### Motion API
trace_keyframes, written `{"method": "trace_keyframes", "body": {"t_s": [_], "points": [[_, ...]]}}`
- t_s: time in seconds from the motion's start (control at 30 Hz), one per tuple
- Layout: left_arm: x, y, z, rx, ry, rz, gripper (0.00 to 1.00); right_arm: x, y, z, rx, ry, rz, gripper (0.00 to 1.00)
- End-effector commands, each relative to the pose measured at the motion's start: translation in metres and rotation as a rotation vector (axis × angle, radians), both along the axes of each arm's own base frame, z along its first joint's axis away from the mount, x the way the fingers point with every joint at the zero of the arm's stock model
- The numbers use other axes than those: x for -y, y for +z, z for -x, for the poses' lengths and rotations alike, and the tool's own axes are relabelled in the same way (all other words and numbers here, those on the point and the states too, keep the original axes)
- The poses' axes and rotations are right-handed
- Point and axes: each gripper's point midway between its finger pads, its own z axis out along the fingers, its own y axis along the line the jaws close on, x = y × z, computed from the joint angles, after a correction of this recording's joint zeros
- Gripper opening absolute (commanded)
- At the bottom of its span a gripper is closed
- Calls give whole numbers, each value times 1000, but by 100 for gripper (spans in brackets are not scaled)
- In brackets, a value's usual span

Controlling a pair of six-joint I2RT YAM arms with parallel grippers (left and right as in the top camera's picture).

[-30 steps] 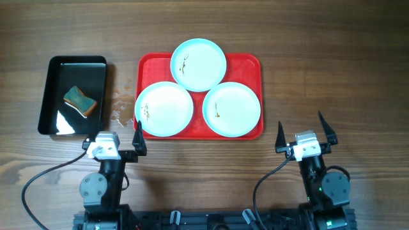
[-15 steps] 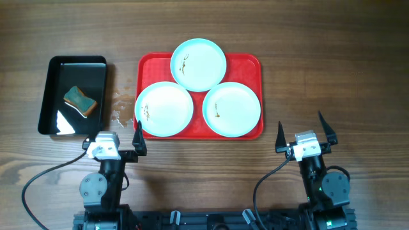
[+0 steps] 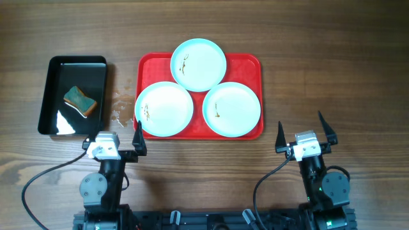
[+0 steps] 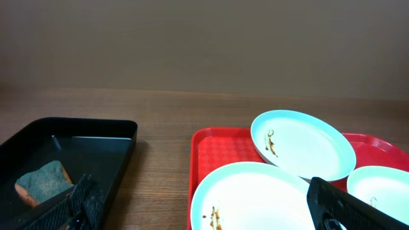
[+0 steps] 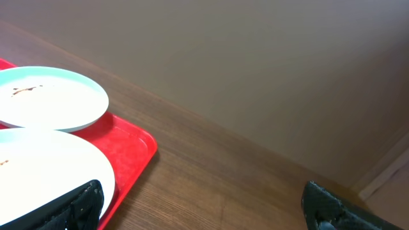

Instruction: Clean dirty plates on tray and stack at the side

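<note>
Three plates (image 3: 198,64), each with a small brown smear, lie in a triangle on the red tray (image 3: 250,64). The left gripper (image 3: 112,138) and right gripper (image 3: 301,130) sit just short of the tray, fingers spread wide and empty.

Sitting folded low at the near edge of the surface (image 3: 204,172), left arm (image 3: 101,185) and right arm (image 3: 327,185) well apart. Holding the left gripper (image 3: 114,122) spread wide, dark fingers (image 4: 342,204) pointing forward, gripping nothing. Holding the right gripper (image 3: 300,121) spread equally wide, fingers (image 5: 332,207) likewise pointing forward, empty. Touching nothing with either gripper.
</note>
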Motion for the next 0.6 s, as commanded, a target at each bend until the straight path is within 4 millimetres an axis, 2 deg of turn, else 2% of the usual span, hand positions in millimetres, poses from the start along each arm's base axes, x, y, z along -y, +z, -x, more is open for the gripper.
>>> {"method": "trace_keyframes", "body": {"t_s": [0.0,0.17,0.23,0.3,0.33,0.37,0.43,0.57], "points": [[-4,-1,0,1,17,-18,100,4,2,0,9,-19,6,100],[-4,-1,0,1,17,-17,100,4,2,0,9,-19,6,100],[5,0,1,5,-31,-5,100,4,2,0,9,-19,6,100],[33,4,5,5,-186,129,100,4,2,0,9,-19,5,100],[54,7,11,-14,-309,235,100,4,2,0,9,-19,5,100],[85,7,27,-88,-496,402,100,4,2,0,9,-19,5,100],[108,7,44,-172,-648,521,100,4,2,0,9,-19,6,100],[115,17,50,-214,-691,661,100,4,2,0,9,-19,6,100]]}}
